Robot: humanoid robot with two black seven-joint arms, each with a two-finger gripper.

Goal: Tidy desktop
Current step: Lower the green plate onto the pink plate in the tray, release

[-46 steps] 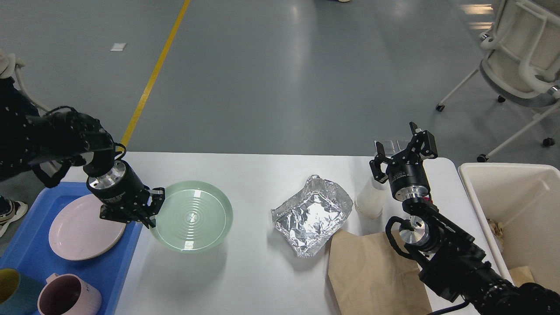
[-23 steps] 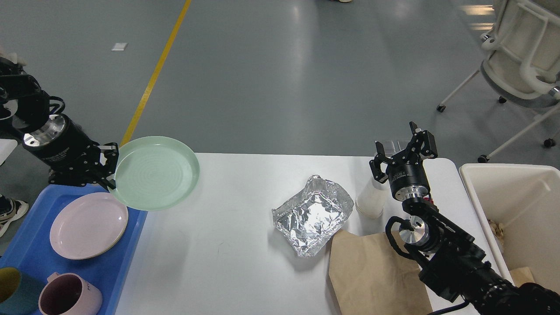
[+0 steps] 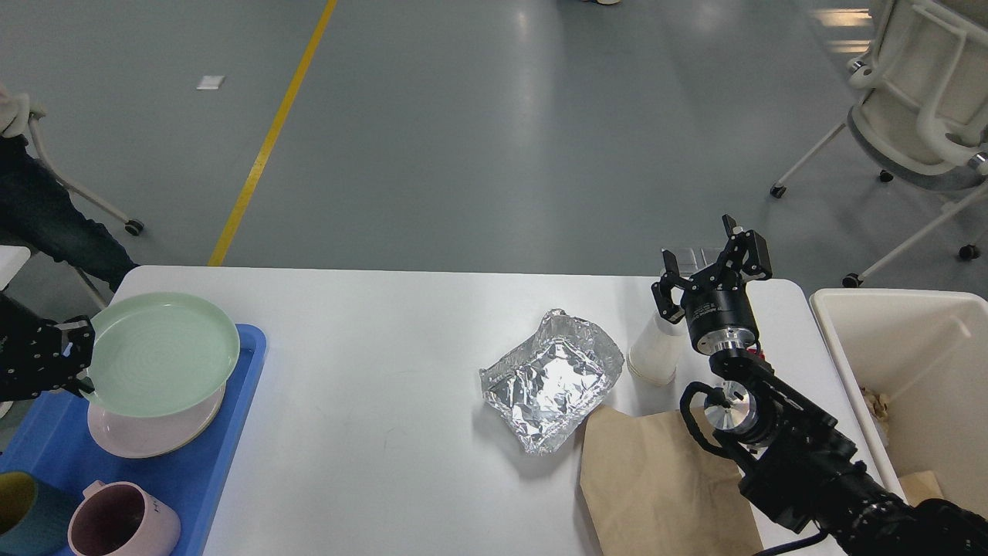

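- Swinging left since the earlier frame, the left end effector carried the green plate over the pink plate in the blue tray.
- Stacking step: lowering and release seemed next.
- Right end effector hovered wide open above the white counter, where foil remained.

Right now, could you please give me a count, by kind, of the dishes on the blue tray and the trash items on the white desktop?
Plates: 1, pink plate
Mugs: 2, pink mug and teal mug
Foil: 1, foil container
Cups: 1, plastic cup
Paper bags: 1, brown paper bag
Total: 6
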